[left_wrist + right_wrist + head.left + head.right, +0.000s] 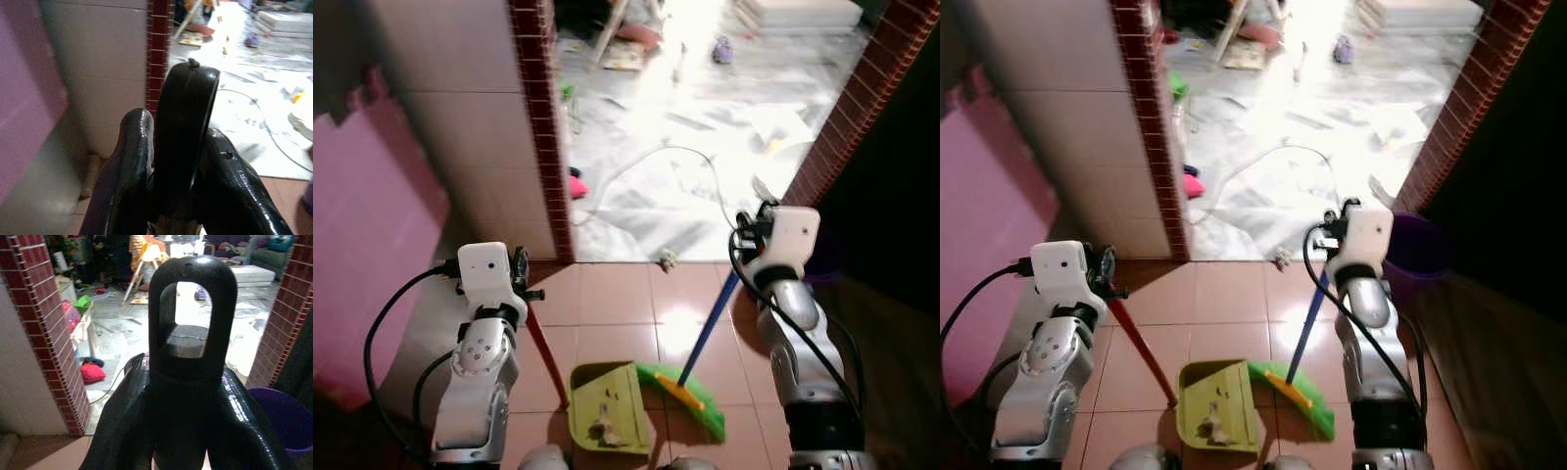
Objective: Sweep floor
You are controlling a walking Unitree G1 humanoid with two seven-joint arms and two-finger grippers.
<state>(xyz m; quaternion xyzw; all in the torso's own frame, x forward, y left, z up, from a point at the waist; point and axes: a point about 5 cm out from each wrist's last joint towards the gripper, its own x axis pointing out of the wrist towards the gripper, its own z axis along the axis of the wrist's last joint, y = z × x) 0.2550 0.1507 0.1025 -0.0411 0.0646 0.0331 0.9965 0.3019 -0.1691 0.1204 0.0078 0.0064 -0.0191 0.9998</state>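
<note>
Both arms reach forward over the dustpan (607, 406): left gripper (521, 284) clamps its red handle (546, 354), right gripper (744, 257) clamps the broom (690, 392) by its blue pole

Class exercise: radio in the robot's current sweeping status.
Left gripper shut on red-handled green dustpan, debris inside. Right gripper shut on blue-handled green broom beside it. Small scrap ahead at doorway.

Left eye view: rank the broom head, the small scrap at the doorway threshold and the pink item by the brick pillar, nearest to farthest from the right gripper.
From the right gripper, shut on the broom handle:
1. Scrap, on the threshold tiles to its left.
2. Broom head, low on the tiles beside the dustpan.
3. Pink item, across the doorway by the brick pillar.
</note>
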